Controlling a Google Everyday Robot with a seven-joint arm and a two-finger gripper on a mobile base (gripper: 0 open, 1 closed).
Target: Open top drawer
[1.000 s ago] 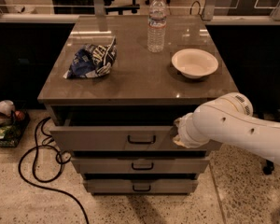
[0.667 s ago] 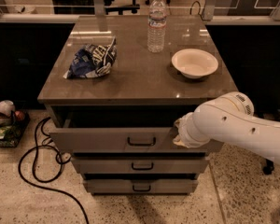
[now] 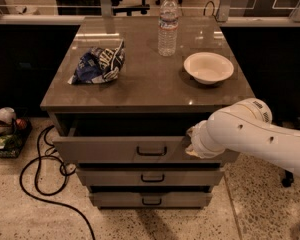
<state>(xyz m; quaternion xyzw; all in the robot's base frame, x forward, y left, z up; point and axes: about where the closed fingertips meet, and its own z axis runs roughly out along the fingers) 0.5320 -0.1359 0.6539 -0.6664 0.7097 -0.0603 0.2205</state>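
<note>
The grey-beige top drawer with a flat front panel [image 3: 105, 149] stands partly out of its cabinet, just under the surface, with a dark gap showing behind the panel. Its small black loop handle [image 3: 151, 151] sits mid-panel. The claw [image 3: 192, 143] is against the panel to the right of the handle, at the end of the white, rounded robot arm [image 3: 250, 136]; whether it is spread or pressed together I cannot tell.

Below sit the narrower grey middle drawer [image 3: 110, 176] and bottom drawer [image 3: 115, 199].

The glossy brown surface [image 3: 145, 91] carries:
- a crumpled blue snack bag [image 3: 99, 64] at the left
- a clear plastic water bottle [image 3: 167, 26], upright, at the back
- a cream round bowl [image 3: 208, 67] at the right

A black cable [image 3: 35, 184] loops over the speckled terrazzo floor [image 3: 40, 224] at the left, near a heap of small items [image 3: 2, 129].
</note>
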